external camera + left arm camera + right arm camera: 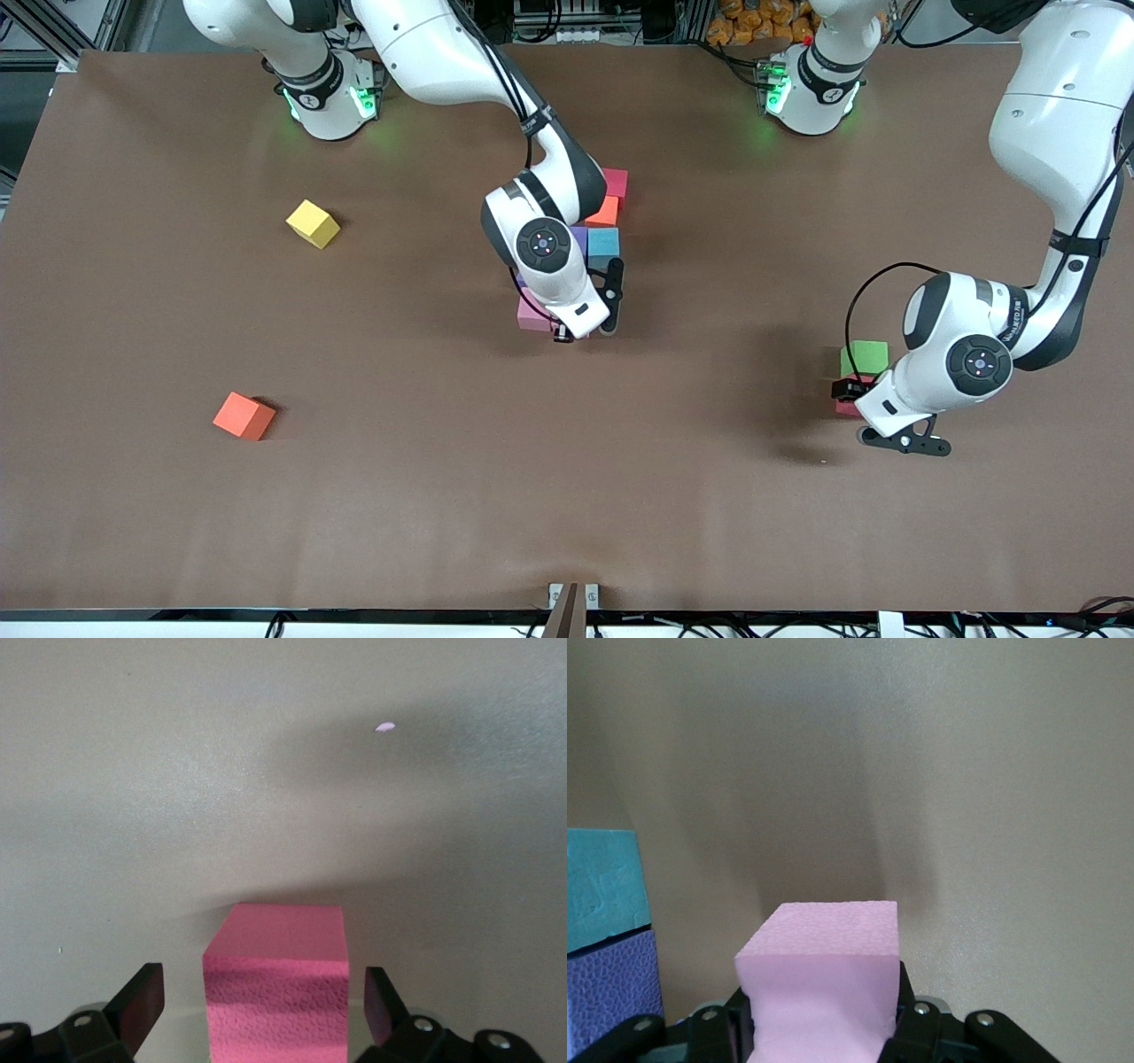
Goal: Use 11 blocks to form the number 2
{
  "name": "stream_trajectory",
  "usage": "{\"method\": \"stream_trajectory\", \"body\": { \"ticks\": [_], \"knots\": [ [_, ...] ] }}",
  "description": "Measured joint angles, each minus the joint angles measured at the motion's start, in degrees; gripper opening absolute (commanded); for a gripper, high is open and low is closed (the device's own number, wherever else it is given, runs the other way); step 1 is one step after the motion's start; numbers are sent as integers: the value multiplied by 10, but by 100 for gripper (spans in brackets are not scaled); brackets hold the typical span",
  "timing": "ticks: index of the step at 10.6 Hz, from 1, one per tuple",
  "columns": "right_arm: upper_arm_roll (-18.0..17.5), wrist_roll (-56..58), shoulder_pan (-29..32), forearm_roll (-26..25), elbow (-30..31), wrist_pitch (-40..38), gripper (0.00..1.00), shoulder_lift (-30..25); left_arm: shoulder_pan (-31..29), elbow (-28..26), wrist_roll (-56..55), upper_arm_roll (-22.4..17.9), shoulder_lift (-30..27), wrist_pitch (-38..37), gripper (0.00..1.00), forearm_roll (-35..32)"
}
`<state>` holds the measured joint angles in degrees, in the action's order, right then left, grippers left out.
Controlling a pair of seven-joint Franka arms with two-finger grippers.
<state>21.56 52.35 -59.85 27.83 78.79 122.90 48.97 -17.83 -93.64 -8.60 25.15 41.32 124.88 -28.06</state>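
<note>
Your right end effector is clamped on a light pink block at the middle of the surface, down beside the cluster of blocks: a blue block, a purple block, an orange block and a dark pink block.

Your left end effector is released, its fingers straddling a hot pink block without touching it, just beside the green cube.

A yellow block and a red block lie well apart toward the right arm's end, the red one nearer the front camera.
</note>
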Motion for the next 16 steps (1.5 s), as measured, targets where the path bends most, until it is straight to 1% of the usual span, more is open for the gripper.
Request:
{"method": "stream_trajectory", "body": {
  "ticks": [1,2,4,5,6,7,12,14,16],
  "knots": [
    [0,2,0,-2,0,0,0,2,-1,0,3,0,3,0,95,0],
    [0,4,1,-7,0,0,0,4,-1,0,4,0,6,0,84,0],
    [0,11,4,-10,4,-2,0,7,-1,0,5,0,11,0,54,0],
    [0,12,4,-10,7,-2,0,8,-1,0,5,0,11,0,35,0],
    [0,13,4,-10,9,-2,0,9,-1,1,5,0,12,0,19,0],
    [0,14,4,-10,9,-2,0,9,-1,1,6,0,11,0,16,0],
    [1,14,1,-12,15,7,0,8,-2,11,5,2,7,-3,15,5],
    [1,14,-1,-12,17,8,0,7,-2,18,3,4,-4,-23,14,42],
    [2,11,-7,-14,23,8,0,4,-2,22,3,4,-21,-50,14,107]
  ]
}}
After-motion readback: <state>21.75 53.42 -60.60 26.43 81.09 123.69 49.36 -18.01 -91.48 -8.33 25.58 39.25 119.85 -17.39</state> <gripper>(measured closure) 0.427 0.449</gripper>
